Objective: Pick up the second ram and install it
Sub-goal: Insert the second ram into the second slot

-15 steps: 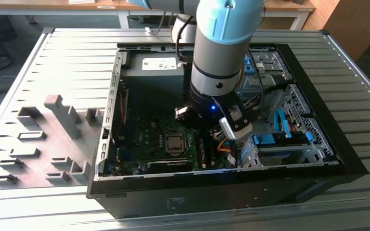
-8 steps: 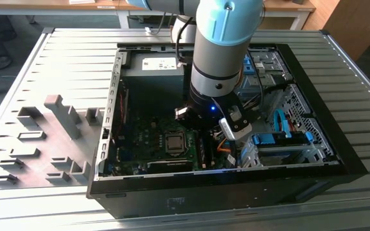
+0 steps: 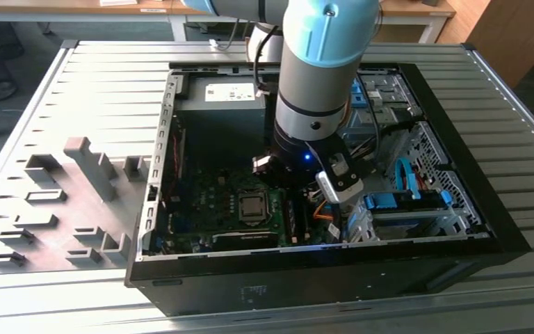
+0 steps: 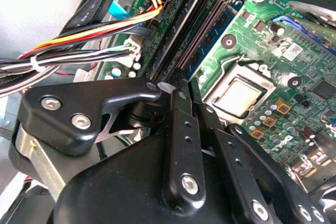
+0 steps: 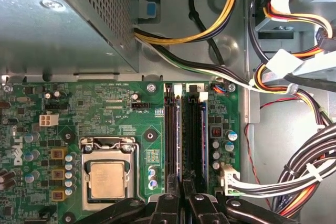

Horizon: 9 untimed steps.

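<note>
I see my gripper (image 5: 185,195) low over the RAM slots (image 5: 185,135). Wire bundles (image 5: 310,177) crowd one side; the CPU socket (image 5: 107,174) flanks the other.

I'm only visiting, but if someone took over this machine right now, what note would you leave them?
Gripper: low inside the open computer case, directly over the memory slots beside the processor socket; its grip cannot be judged.
Second ram: cannot be told apart at the slots, so held or seated is unclear.
Done: arm brought to the slots.
Left: confirm the ram is fully seated.
</note>
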Motion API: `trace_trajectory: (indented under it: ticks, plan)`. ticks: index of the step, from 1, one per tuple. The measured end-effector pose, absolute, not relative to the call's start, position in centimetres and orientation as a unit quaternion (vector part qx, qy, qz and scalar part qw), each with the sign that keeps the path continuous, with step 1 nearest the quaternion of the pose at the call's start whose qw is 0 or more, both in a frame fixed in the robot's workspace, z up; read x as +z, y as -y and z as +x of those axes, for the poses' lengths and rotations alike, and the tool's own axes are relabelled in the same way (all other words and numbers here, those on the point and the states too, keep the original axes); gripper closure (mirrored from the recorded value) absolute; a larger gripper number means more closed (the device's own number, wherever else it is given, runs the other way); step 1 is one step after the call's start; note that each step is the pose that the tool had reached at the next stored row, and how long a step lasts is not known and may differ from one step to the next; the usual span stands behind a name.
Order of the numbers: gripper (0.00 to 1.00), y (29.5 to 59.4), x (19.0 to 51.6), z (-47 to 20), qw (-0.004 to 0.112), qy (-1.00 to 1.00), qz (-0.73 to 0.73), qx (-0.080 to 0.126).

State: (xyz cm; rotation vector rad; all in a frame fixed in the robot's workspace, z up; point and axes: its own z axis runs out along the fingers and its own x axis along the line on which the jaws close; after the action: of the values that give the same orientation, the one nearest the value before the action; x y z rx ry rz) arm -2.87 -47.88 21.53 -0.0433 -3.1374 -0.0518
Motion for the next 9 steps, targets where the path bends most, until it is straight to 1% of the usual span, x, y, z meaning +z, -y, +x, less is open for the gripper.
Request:
trace_trajectory:
  ticks: [9]
  plan:
    - [0.86,47.88,21.62,-2.82,0.002,1.000,-0.011,-0.016]
